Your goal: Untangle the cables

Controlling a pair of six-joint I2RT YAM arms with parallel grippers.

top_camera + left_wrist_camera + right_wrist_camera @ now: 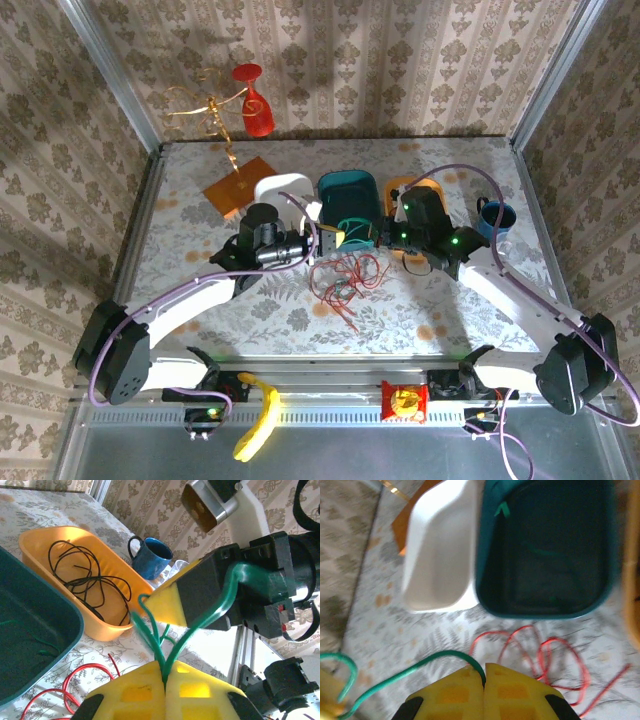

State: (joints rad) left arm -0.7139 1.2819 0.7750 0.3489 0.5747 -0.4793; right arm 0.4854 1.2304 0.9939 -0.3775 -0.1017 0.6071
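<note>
The left fingers [167,681] are pinched shut on the green cable [159,657], which arches between the arms (just near of the teal bin [345,178]). The red cable [345,280] lies tangled on the table [200,200]. The right fingers [486,672] are clamped on that green strand too. The black cable [95,582] lies coiled in the orange bin [105,625].

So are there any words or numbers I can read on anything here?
None can be read.
The red packet at the table's near edge has a yellow mark, too small to tell whether it is writing.
The blue mug, orange tub, teal tub and white tub show no writing.
</note>
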